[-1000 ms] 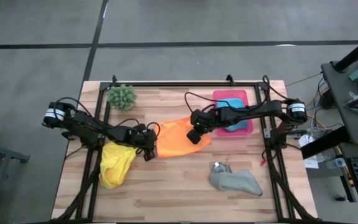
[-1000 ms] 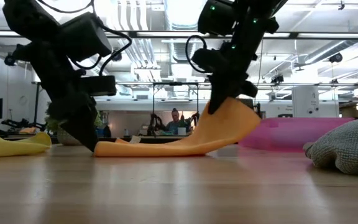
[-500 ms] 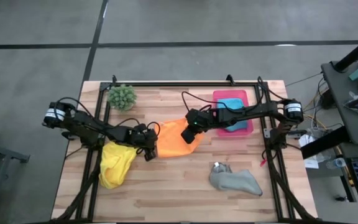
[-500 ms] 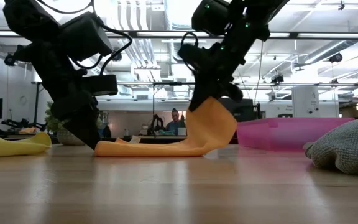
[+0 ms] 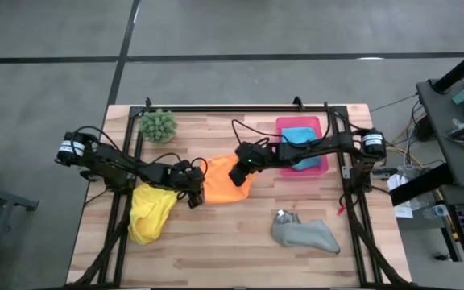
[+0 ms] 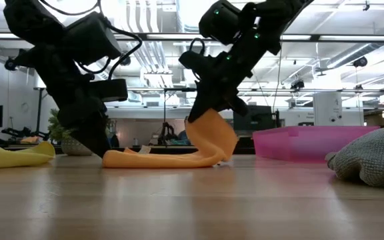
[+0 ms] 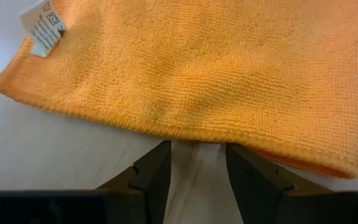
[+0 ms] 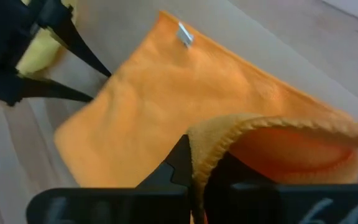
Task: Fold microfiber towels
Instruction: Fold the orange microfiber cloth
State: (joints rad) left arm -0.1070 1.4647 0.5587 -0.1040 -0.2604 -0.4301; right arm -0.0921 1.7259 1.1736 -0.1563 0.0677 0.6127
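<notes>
High view: the right gripper (image 5: 239, 171), clamped on an edge of the orange towel (image 5: 220, 184) at table centre, has carried it leftward, so the fold is about half over. Low view: the raised flap curls above the flat half. Left wrist view: the left gripper (image 7: 196, 167) stands part-open at the near hem, apparently pinning nothing.

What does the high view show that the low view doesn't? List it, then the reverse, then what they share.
Only the high view shows the folded bright blue microfiber towel lying in the flat pink rectangular tray.

Only the low view shows the soft orange microfiber towel edge lifted clear of the wooden table and curling over.

Both show the right gripper shut on that orange towel, the left gripper at its opposite edge, the crumpled yellow microfiber towel and the rumpled grey microfiber towel.
</notes>
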